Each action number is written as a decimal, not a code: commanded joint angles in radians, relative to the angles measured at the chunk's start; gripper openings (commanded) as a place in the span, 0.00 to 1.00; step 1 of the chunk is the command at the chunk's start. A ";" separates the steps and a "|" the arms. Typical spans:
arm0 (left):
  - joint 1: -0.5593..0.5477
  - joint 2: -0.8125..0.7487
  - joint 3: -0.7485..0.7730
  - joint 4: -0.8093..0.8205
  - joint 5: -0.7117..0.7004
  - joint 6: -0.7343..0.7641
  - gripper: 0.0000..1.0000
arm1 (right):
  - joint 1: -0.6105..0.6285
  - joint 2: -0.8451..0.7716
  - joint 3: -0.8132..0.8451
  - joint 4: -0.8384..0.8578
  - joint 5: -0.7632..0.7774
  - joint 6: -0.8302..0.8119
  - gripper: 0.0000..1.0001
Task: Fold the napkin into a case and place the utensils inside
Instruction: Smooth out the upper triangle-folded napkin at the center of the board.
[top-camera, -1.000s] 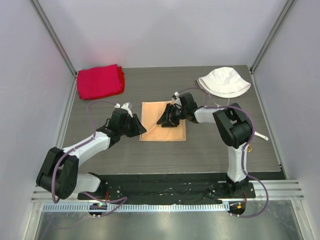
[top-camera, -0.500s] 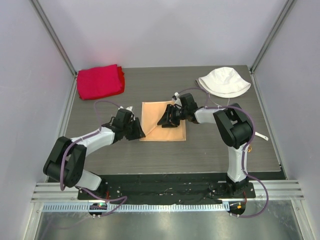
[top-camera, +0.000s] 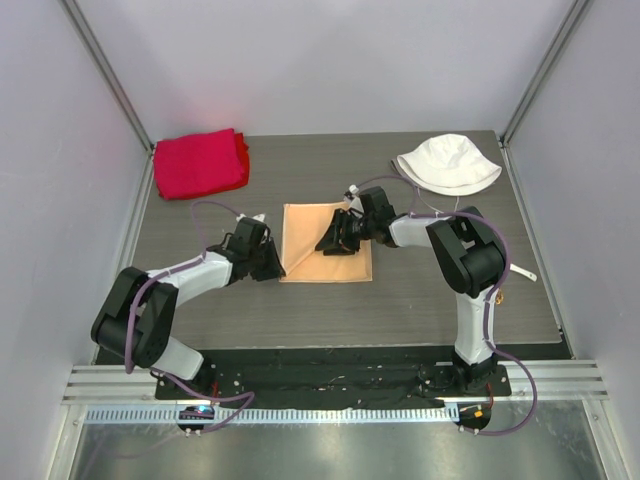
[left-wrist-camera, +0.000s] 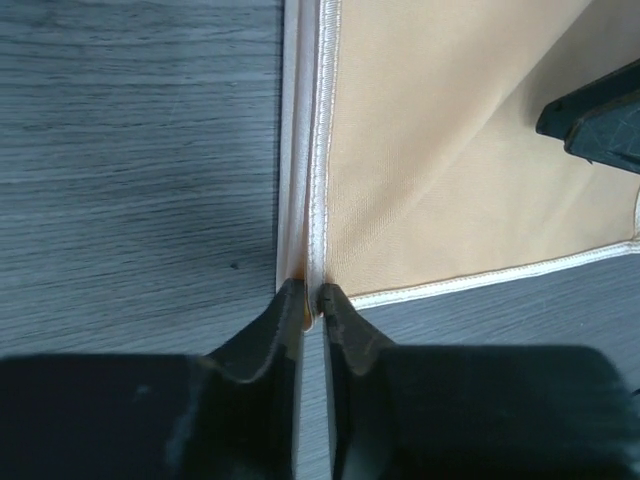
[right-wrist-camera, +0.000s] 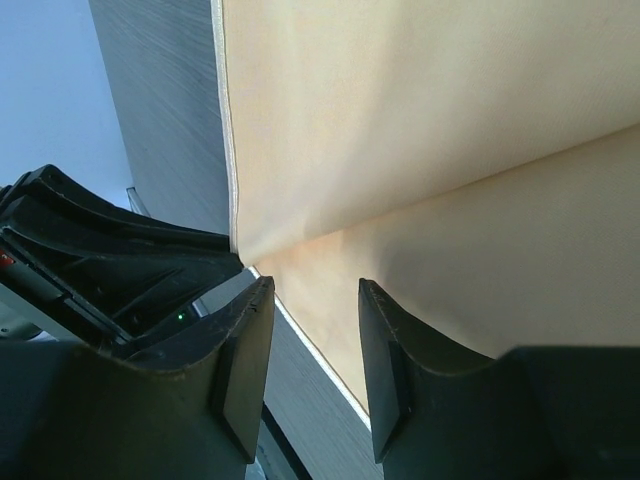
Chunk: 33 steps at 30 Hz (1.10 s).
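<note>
1. Progress looked slight to me: the napkin (top-camera: 318, 260) lay spread almost flat at the centre of the table (top-camera: 420, 300), with no case formed yet.
2. The left gripper (left-wrist-camera: 311, 298) was down at the cloth's 7 o'clock corner, its fingers drawn nearly together and pinching the stitched hem there.
3. The right gripper (right-wrist-camera: 312, 300) sat low over the cloth's middle, fingers spread with a plain gap between them. I saw nothing held in them, only a soft crease running across the satin beyond.
4. A small white piece (top-camera: 522, 272), which I took for the utensils, lay well apart from the cloth at about 4 o'clock, past the right arm.
5. The red cloth (top-camera: 200, 163) at 10 o'clock and the white hat (top-camera: 450, 163) at 1 o'clock were not involved.
6. I judged that every fold was yet to be made, and the loading of the utensils after that.
</note>
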 joint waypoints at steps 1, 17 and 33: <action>0.001 -0.005 0.033 -0.041 -0.061 0.006 0.11 | -0.002 -0.052 -0.005 0.021 0.004 -0.021 0.45; 0.014 0.056 0.020 -0.016 -0.069 -0.019 0.05 | 0.065 -0.058 0.118 -0.056 0.001 -0.037 0.50; 0.012 0.032 0.006 -0.009 -0.081 -0.045 0.16 | 0.148 0.198 0.230 0.136 -0.039 0.100 0.55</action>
